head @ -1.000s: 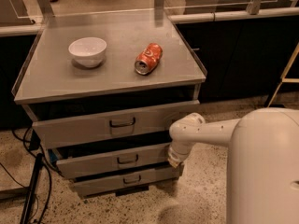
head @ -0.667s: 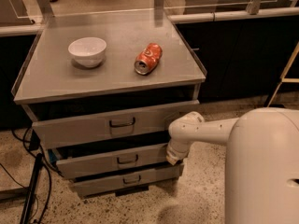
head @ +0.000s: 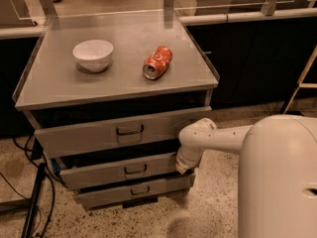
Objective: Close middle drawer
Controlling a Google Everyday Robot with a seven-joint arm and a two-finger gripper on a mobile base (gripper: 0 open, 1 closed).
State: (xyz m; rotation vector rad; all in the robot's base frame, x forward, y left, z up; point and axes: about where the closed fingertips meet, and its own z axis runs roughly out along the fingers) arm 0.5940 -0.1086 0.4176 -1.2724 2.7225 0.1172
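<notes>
The middle drawer (head: 116,170) is a grey steel drawer with a narrow flat front and a small dark loop handle (head: 134,169) at its centre. It stands slightly out of the cabinet, below the taller-fronted top drawer (head: 119,132) and above the lowest drawer (head: 133,191). My white arm (head: 213,138) reaches in from the right. My gripper (head: 181,166) is at the right end of the middle drawer's front, touching or nearly touching it.
A white bowl (head: 93,54) and a crushed orange can (head: 157,62) lie on the cabinet's grey top (head: 59,83). Dark cables and a black leg (head: 34,202) are at the lower left. A wooden stand (head: 302,83) is at the right. My white body (head: 280,177) fills the lower right.
The arm's end has stayed against the right end of the middle drawer front; the drawer looks no further in. Nothing else has moved.
</notes>
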